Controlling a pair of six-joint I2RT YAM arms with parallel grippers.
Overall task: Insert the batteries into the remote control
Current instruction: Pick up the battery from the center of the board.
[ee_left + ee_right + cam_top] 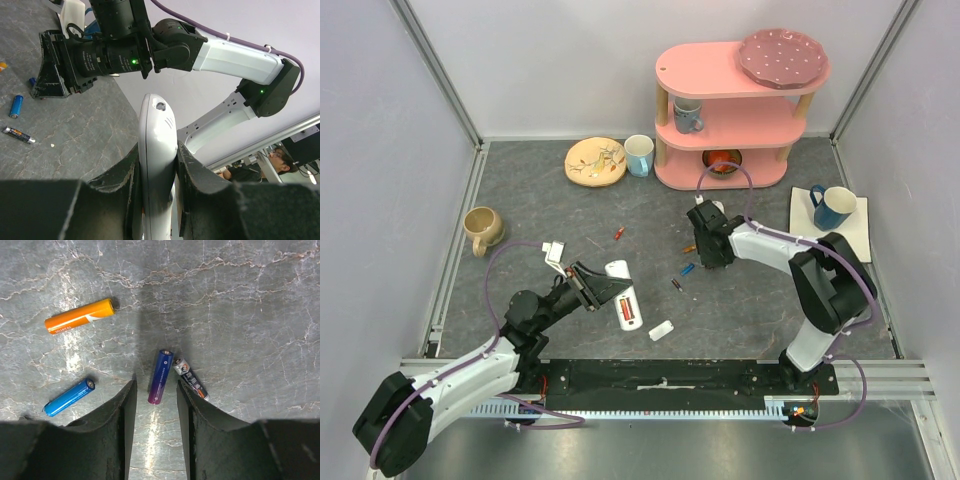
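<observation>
My left gripper (588,284) is shut on the white remote control (621,296), gripping its broad faces and holding it open side up between the fingers (125,175). A red battery (626,313) lies in its open compartment. My right gripper (156,386) hangs open just above the table, its fingertips on either side of the near end of a purple-blue battery (160,370). A dark battery (191,379) lies right beside it. A blue battery (68,397) and an orange battery (80,316) lie to the left. One more red battery (618,233) lies apart.
A small white back cover (661,329) lies near the remote. A tan mug (482,229) stands left. At the back are a wooden plate (595,161), a pale mug (639,154) and a pink shelf (730,110). A blue mug (834,207) stands on a white cloth (861,236) right.
</observation>
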